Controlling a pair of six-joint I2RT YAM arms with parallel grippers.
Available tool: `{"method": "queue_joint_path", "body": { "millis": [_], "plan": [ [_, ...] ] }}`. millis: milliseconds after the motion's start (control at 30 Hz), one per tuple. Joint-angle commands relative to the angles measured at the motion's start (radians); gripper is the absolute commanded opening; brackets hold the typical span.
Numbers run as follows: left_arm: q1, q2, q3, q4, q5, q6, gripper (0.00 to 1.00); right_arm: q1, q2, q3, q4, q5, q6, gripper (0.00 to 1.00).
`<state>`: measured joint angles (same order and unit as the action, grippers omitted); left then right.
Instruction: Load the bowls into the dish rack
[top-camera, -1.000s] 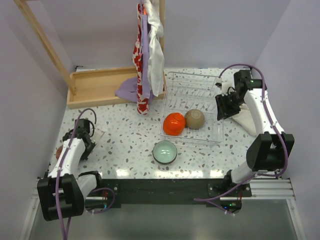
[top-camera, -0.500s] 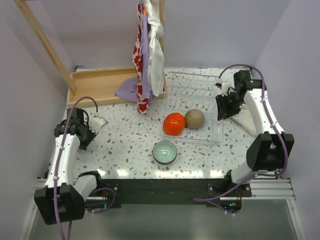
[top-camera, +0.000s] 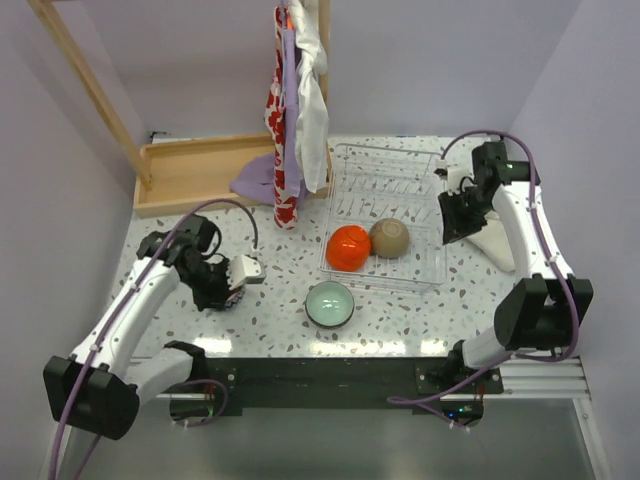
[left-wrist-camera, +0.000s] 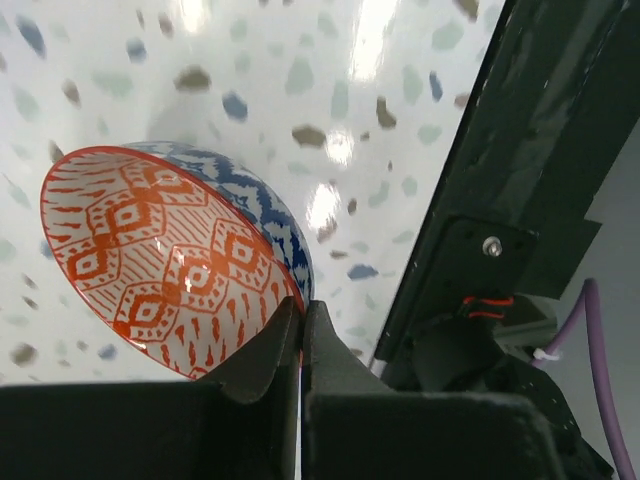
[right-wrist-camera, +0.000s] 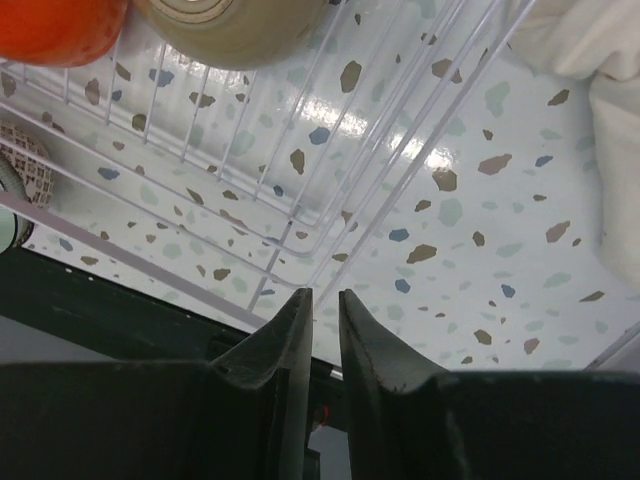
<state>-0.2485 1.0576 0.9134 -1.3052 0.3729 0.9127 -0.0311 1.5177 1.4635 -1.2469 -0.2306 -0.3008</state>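
Near the counter's (top-camera: 285, 265) left front corner, the left fingers (top-camera: 226, 289) hold a patterned bowl (top-camera: 233, 298) that the overhead view shows only as a small speck. The left wrist view shows it plainly: the left fingers (left-wrist-camera: 287, 326) are pinched on the rim of the patterned bowl (left-wrist-camera: 170, 262), which is tipped on edge, with an orange lattice inside and blue outside. A wooden tray (top-camera: 195, 172) lies along the back edge on the left. Close to the front edge, about midway, one mint green bowl (top-camera: 330, 303) sits mouth up on the counter. Behind it stands the single dish rack (top-camera: 385, 180), holding an orange-red bowl (top-camera: 349, 247) and a tan bowl (top-camera: 390, 238) side by side, both mouth down. That makes four bowls in all. By the rack's right side hang the right fingers (top-camera: 453, 224). The right wrist view shows the right fingers (right-wrist-camera: 300, 312) nearly pressed together on nothing, above the rack's wires (right-wrist-camera: 300, 130) and the tan bowl's foot ring (right-wrist-camera: 215, 12). A white cloth (top-camera: 497, 240) lies at the right edge.
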Motion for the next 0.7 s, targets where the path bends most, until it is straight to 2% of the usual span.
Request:
{"method": "queue_joint_path", "body": {
  "millis": [0, 33, 200, 367, 400, 500, 567, 667],
  "plan": [
    [-0.167, 0.094, 0.218, 0.092, 0.121, -0.072, 0.00, -0.065, -0.099, 0.001, -0.003, -0.088, 0.049, 0.08],
    [-0.237, 0.119, 0.255, 0.098, 0.121, -0.098, 0.00, -0.075, -0.103, 0.006, 0.001, -0.093, 0.060, 0.00],
    [-0.400, 0.272, 0.459, 0.090, 0.100, -0.107, 0.00, -0.102, -0.171, 0.026, 0.043, -0.092, 0.107, 0.00],
    [-0.518, 0.363, 0.565, 0.121, 0.136, -0.126, 0.00, -0.107, -0.238, 0.006, 0.057, -0.090, 0.138, 0.00],
    [-0.535, 0.386, 0.573, 0.151, 0.142, -0.136, 0.00, -0.110, -0.255, 0.001, 0.052, -0.087, 0.141, 0.20],
    [-0.589, 0.439, 0.622, 0.214, 0.169, -0.173, 0.00, -0.115, -0.278, -0.011, 0.029, -0.052, 0.152, 0.71],
    [-0.607, 0.476, 0.698, 0.259, 0.198, -0.208, 0.00, -0.119, -0.287, -0.012, 0.017, -0.023, 0.152, 0.85],
    [-0.617, 0.551, 0.803, 0.355, 0.242, -0.282, 0.00, -0.119, -0.294, -0.002, -0.012, -0.012, 0.144, 0.87]
  ]
}}
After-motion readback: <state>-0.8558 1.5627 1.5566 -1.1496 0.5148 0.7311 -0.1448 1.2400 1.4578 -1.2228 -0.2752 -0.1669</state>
